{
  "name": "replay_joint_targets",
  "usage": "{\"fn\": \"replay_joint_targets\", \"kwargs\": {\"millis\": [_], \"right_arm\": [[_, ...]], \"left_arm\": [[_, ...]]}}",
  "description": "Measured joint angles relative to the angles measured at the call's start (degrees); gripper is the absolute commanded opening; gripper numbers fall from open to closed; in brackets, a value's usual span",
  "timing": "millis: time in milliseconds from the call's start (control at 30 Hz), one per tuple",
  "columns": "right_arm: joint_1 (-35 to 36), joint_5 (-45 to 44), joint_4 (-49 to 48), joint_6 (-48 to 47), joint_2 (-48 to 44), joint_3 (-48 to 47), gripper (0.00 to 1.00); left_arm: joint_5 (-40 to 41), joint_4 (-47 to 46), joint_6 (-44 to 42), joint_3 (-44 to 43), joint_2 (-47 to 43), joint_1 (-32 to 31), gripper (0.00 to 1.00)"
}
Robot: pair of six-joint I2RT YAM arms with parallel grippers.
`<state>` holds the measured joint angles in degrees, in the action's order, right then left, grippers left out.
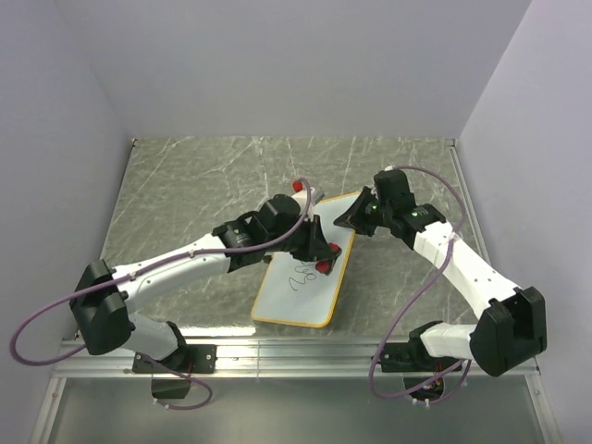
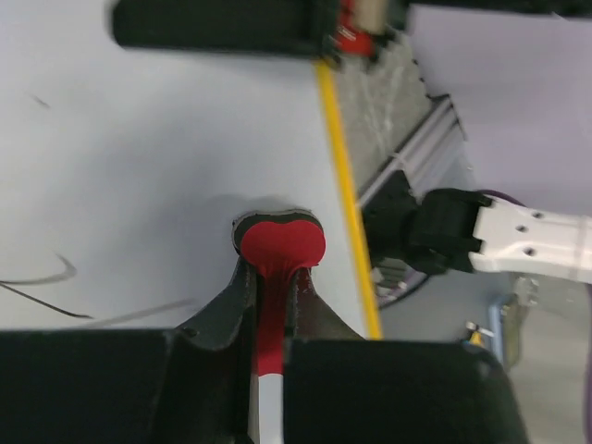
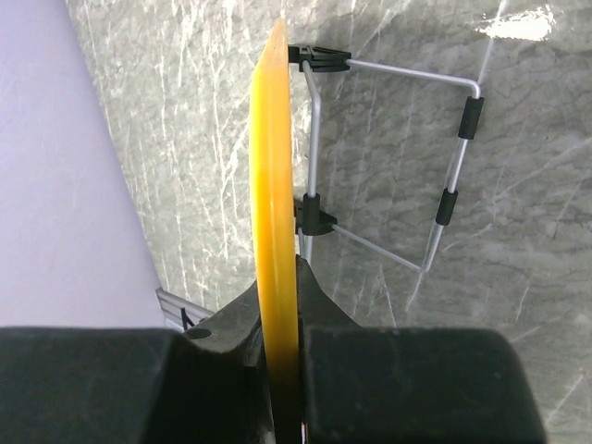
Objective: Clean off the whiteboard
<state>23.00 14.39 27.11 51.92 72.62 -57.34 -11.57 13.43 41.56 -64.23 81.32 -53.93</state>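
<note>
The whiteboard (image 1: pixel 301 291) leans tilted in the middle of the table, white with a yellow rim and a dark scribble (image 1: pixel 301 275) on it. My left gripper (image 1: pixel 319 252) is shut on the red eraser (image 2: pixel 277 245), whose head presses against the board's white face (image 2: pixel 139 166) near its yellow edge (image 2: pixel 347 203). A few faint dark strokes (image 2: pixel 46 277) show to the left of the eraser. My right gripper (image 1: pixel 351 220) is shut on the board's right edge, near its top; its wrist view shows the yellow rim (image 3: pixel 276 185) edge-on between the jaws.
A grey wire stand (image 3: pixel 388 157) with black clips holds the board's back. The marble-patterned tabletop (image 1: pixel 185 185) has walls on three sides and a metal rail (image 1: pixel 296 351) along the near edge. The right arm (image 2: pixel 518 236) shows beyond the board's edge.
</note>
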Motion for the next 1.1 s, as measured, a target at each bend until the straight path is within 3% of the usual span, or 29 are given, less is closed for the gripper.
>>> {"fn": "replay_joint_targets", "kwargs": {"millis": [300,533,767,1000,1100], "right_arm": [[0.0,0.59,-0.17,-2.4,0.81,-0.66,0.0],[-0.02,0.55,-1.07,-2.78,-0.76,0.9,0.0],[0.0,-1.03,-1.16,0.74,-3.19,3.21,0.0],[-0.13,-1.68,-0.79,2.47,-3.5,3.41,0.0],[-0.15,-0.59,-0.24,2.4,-3.48,3.41,0.0]], "left_arm": [[5.25,-3.96,8.68,8.09,-3.89,-2.1,0.0],[5.42,-12.28,11.23,14.82,-2.29,4.57,0.0],[8.15,-13.92,10.56,15.61,3.74,11.34,0.0],[9.16,-17.62,10.16,18.08,2.86,10.95,0.0],[11.85,-13.84,8.96,18.34,-0.15,7.85,0.0]]}}
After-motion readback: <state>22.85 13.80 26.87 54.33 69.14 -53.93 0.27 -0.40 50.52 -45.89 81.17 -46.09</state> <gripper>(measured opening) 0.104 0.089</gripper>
